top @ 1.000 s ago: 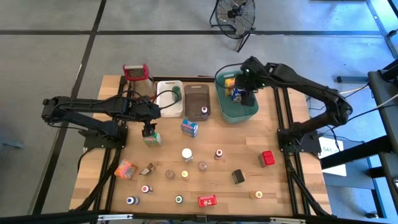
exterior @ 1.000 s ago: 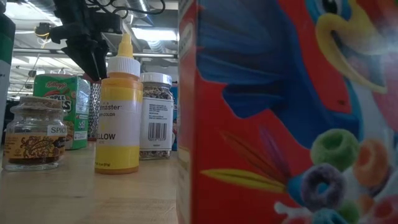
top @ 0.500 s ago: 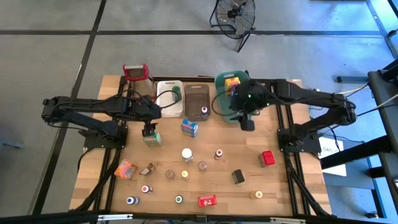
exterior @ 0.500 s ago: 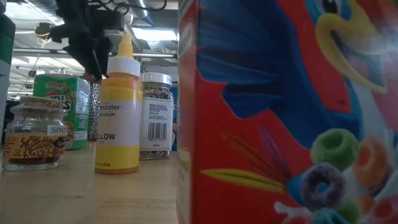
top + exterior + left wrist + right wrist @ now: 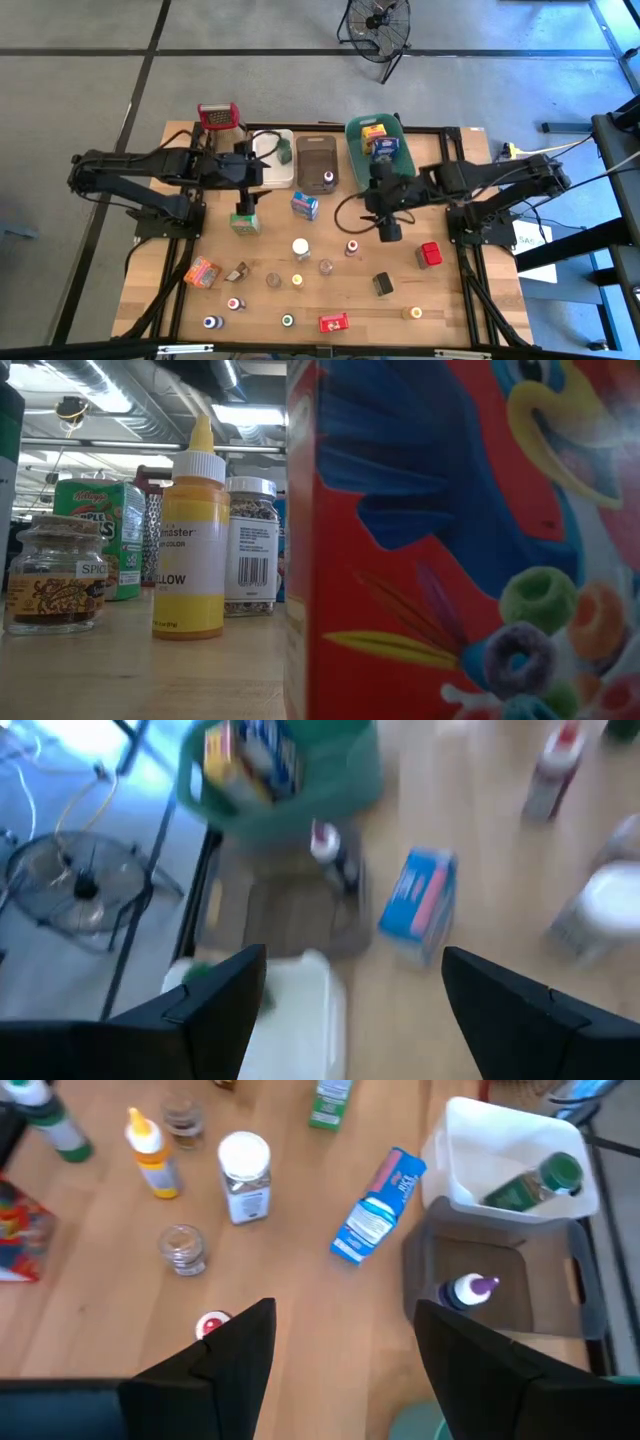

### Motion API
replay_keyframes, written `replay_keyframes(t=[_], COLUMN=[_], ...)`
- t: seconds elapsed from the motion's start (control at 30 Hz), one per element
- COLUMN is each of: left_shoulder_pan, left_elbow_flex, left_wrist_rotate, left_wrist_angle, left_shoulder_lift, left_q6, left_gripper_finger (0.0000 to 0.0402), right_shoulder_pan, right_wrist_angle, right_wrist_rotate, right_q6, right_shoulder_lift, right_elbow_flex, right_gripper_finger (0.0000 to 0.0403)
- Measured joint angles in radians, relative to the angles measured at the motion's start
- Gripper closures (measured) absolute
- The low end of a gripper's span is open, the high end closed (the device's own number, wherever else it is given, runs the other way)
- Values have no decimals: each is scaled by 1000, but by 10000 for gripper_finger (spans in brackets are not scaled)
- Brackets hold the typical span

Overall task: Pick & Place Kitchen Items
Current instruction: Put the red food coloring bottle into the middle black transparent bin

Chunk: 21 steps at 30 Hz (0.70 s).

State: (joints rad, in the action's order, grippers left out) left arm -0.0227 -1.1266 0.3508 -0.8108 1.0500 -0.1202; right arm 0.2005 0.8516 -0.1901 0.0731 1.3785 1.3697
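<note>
The left claw (image 5: 243, 199) hangs released over the green carton (image 5: 243, 222). The right claw (image 5: 388, 228), released and empty, hovers above the table (image 5: 450, 300) beside the red-capped bottle (image 5: 352, 247), presumably seeking another item for the teal bin (image 5: 352, 131).

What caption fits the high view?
Two arms over a table of small kitchen items, three bins at the back.

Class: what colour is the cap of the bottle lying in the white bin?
Green cap, best seen in the right wrist view.

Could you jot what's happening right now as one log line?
left tool: open, empty, above green box | right tool: open, empty, mid-table | teal bin: two boxes
</note>
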Motion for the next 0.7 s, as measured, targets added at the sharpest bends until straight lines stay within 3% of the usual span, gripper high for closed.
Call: replay_keyframes(t=[0.33,0.57,0.7], left_shoulder_pan=[-11,-11,-11], left_elbow_flex=[0,0,7], left_wrist_rotate=[-31,-36,-131], left_wrist_angle=[237,234,228], left_shoulder_lift=[1,1,6], left_q6=[89,100,100], left_gripper_finger=[103,103,103], right_shoulder_pan=[37,38,38], right_wrist_angle=[-4,1,4], right_wrist_rotate=[-71,-71,-71], right_q6=[-48,-62,-71], right_shoulder_lift=[40,44,43], right_elbow_flex=[0,0,0], right_gripper_finger=[162,162,162])
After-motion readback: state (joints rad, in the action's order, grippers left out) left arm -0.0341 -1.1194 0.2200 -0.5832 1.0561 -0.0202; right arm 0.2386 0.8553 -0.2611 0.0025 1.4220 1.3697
